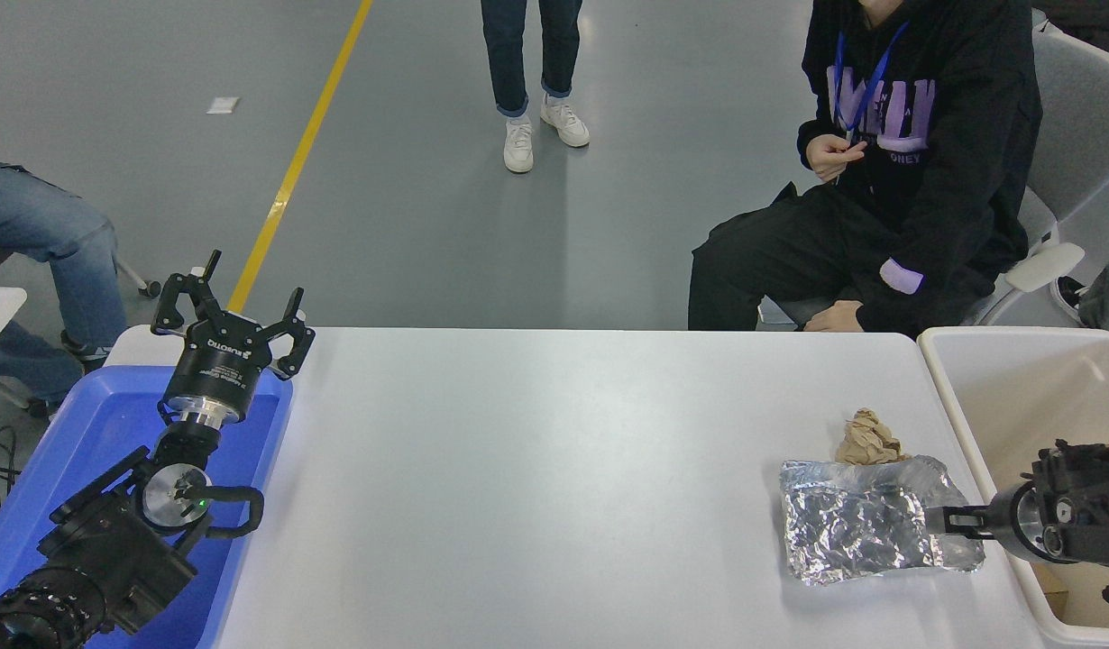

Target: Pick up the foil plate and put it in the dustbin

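Note:
The foil plate (866, 523) lies crinkled and silver on the white table (554, 469), near its right end. My right gripper (940, 520) comes in low from the right edge and its tip is at the plate's right rim; how its jaws stand cannot be made out. The dustbin (949, 388), a cream-white tub with a beige inside, stands just right of the table, and my right wrist hangs over its near part. My left gripper (233, 306) is parked open over the blue bin at the lower left.
A small crumpled tan paper ball (867, 439) touches the plate's far edge. The blue bin (95, 424) sits along the table's left side. One person sits at the far right, another stands further back, and a third sits at the left.

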